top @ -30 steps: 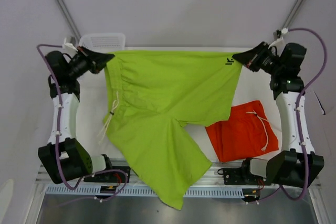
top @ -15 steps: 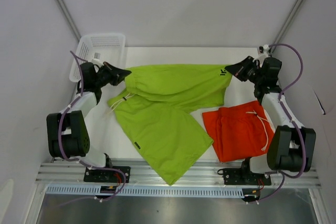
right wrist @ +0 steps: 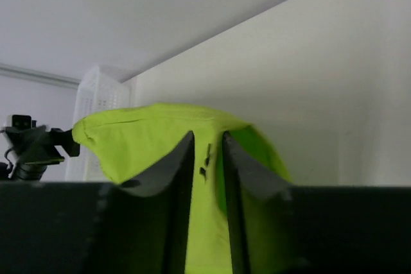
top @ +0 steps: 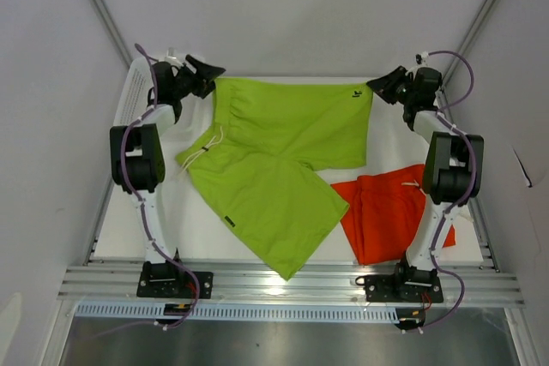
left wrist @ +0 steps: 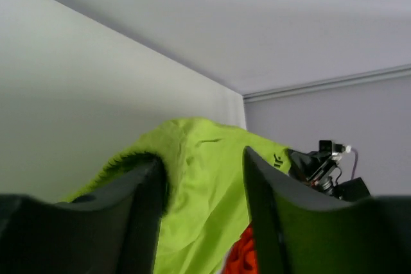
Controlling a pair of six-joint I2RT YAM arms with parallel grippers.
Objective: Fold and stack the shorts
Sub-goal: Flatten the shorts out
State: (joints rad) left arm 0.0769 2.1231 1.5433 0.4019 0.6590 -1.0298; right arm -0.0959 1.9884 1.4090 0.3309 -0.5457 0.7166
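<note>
You have two shorts here: your left fingers (left wrist: 138,222) stand parted around the waistband of the one lime green pair (top: 292,126), your right fingers (right wrist: 173,178) pinch its hem, and the one orange pair (top: 377,212) lies behind them.

No legible text; green shorts (top: 283,126) carry a dark logo (top: 354,93).

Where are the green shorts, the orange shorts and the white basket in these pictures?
green shorts (top: 283,135), overhead view, middle of the spread fabric.
orange shorts (top: 382,216), overhead view, middle of the fabric.
white basket (right wrist: 96,97), right wrist view, its mesh side wall.
</note>
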